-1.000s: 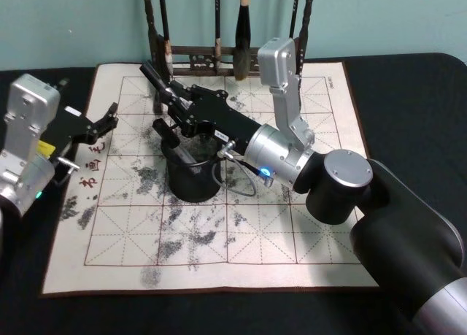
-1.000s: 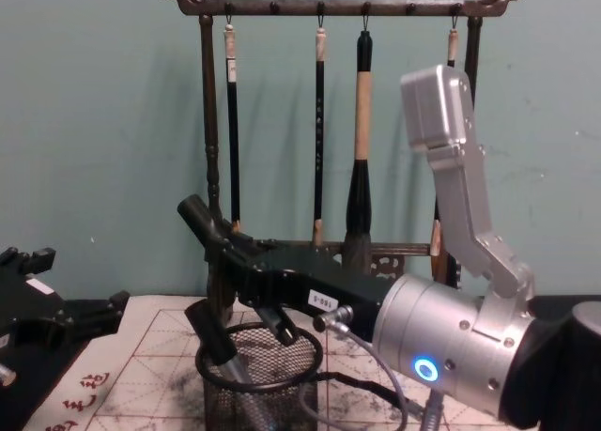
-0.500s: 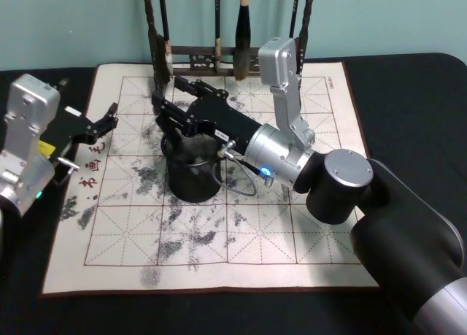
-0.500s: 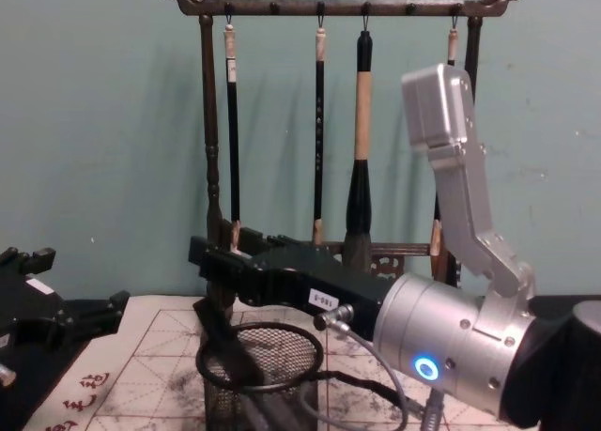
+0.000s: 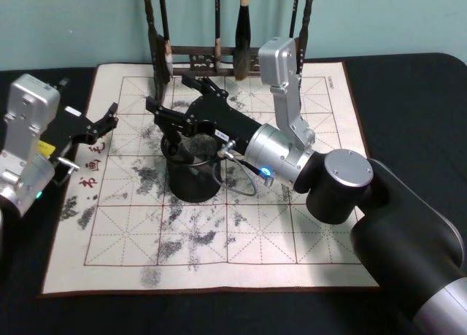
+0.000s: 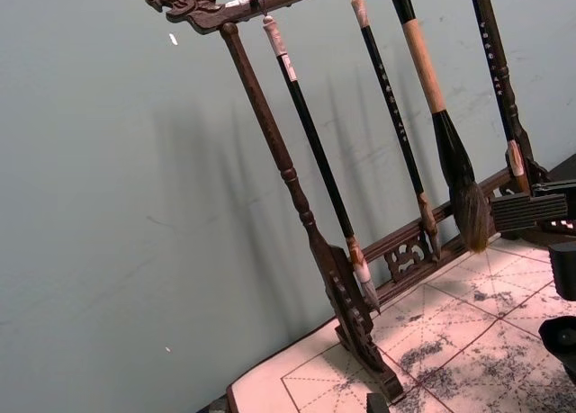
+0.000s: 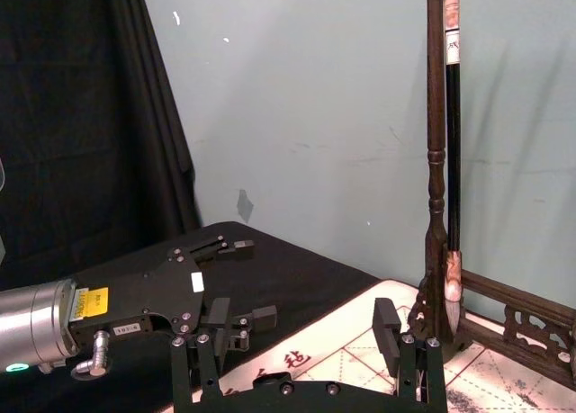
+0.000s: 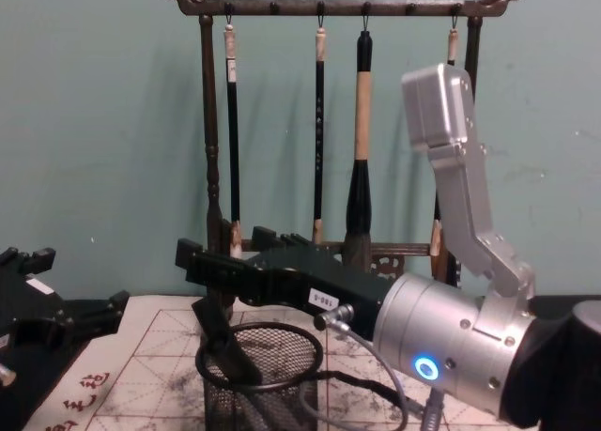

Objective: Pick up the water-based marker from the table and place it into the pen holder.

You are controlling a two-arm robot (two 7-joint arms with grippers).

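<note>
The black wire-mesh pen holder [image 5: 193, 180] [image 8: 268, 379] stands on the inked practice mat. A dark water-based marker [image 5: 172, 147] [image 8: 219, 335] leans inside it, its upper end sticking out over the rim on the robot's left. My right gripper [image 5: 177, 100] [image 8: 235, 254] [image 7: 292, 363] hovers just above the holder, open, with nothing between its fingers. At the mat's left edge my left gripper [image 5: 108, 119] [image 7: 245, 282] is parked, open and empty.
A tall dark wooden brush rack [image 5: 219, 56] [image 8: 319, 8] [image 6: 297, 197] [image 7: 436, 161] with several hanging brushes stands just behind the holder, close to the right gripper. The grid-lined mat [image 5: 292, 233] lies on a black tablecloth.
The right gripper has opened and let go of the marker, which dropped into the pen holder and now leans on its rim. The left arm has not moved.
</note>
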